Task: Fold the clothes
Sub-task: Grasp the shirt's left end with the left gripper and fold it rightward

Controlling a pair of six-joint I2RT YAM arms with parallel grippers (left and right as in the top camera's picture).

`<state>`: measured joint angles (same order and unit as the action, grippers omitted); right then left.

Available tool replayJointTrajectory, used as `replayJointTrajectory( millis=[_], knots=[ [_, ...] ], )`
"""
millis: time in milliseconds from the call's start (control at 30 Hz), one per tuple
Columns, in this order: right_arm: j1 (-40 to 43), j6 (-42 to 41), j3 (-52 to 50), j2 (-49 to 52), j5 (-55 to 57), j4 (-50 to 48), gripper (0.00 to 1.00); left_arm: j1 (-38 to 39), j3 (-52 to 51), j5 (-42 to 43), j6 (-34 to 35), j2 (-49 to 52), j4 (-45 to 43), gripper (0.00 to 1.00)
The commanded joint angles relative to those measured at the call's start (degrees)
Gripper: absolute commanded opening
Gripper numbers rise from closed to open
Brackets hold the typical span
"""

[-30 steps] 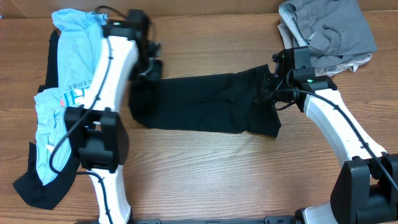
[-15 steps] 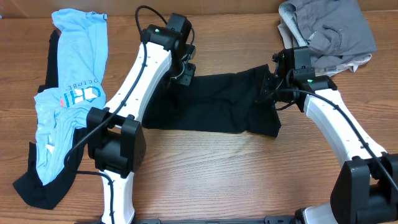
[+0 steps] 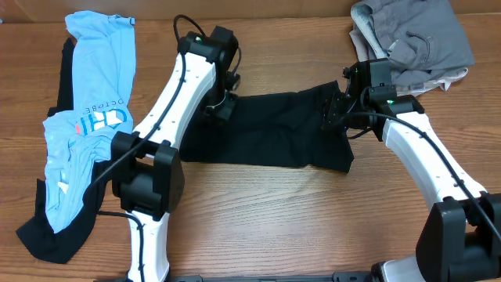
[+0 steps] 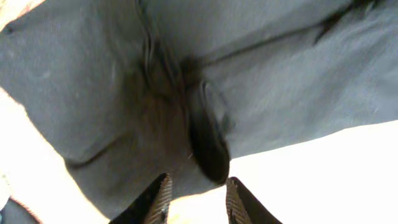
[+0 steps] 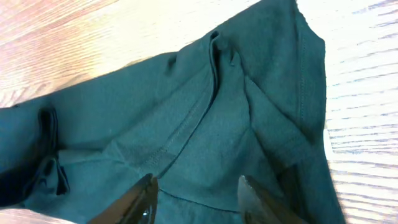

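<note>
Black shirt (image 3: 266, 129) lies as folded band at middle of table (image 3: 258, 227). Our left hand (image 4: 196, 186) over its left end, right hand (image 5: 196, 186) over right end. Both have fingers apart, empty. We judge them poised for next fold.

One black shirt (image 3: 266, 129), one light-blue tee (image 3: 94, 78), one grey piece (image 3: 423, 35) (crumpled), two arms (image 3: 168, 102) (image 3: 427, 153).

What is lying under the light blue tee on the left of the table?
A black garment sticks out below the light-blue tee and along its left edge. The tee covers the rest, so its shape stays hidden.
</note>
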<state>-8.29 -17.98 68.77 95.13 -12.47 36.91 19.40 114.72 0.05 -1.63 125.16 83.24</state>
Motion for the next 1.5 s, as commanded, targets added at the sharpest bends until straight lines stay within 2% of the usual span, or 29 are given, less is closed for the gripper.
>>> replayJointTrajectory(
  millis=[0,33,200,333,533,933,1000,1167,1267,1333,1467],
  knots=[
    [-0.11,0.00,-0.26,0.15,0.39,-0.17,0.47,-0.28,0.87,-3.65,-2.89,0.74,0.98,0.29],
    [-0.11,0.00,-0.26,0.15,0.39,-0.15,0.47,-0.26,0.63,-4.07,-2.73,0.74,0.96,0.27],
    [-0.11,0.09,-0.26,0.15,0.39,0.00,0.47,-0.79,-4.48,-9.66,1.18,0.76,-2.03,0.04],
    [-0.11,0.24,-0.26,0.15,0.42,-0.02,0.47,-1.09,-9.31,-8.13,1.46,0.79,-5.05,0.04],
    [-0.11,0.24,-0.26,0.15,0.42,-0.22,0.48,1.07,-15.13,-0.17,1.49,0.81,-9.77,0.04],
    [-0.11,0.42,-0.26,0.15,0.42,-0.13,0.48,4.20,-28.02,-0.52,5.99,0.83,-21.46,0.04],
    [-0.11,0.42,-0.26,0.15,0.42,-0.15,0.48,4.13,-27.58,-0.66,5.97,0.79,-22.01,0.04],
    [-0.09,0.42,-0.26,0.15,0.42,-0.15,0.68,4.13,-18.16,-1.22,5.95,0.72,-15.56,0.04],
    [-0.09,0.42,-0.26,0.15,0.44,-0.13,0.76,4.13,-10.47,-2.45,5.92,0.74,-11.47,0.04],
    [-0.09,0.42,-0.26,0.15,0.44,-0.11,0.78,4.13,-5.84,-2.89,5.90,0.72,-9.66,0.08],
    [-0.09,0.42,-0.26,0.15,1.99,0.68,0.82,4.11,0.13,-3.61,5.66,0.72,-6.91,0.22]
  ],
)
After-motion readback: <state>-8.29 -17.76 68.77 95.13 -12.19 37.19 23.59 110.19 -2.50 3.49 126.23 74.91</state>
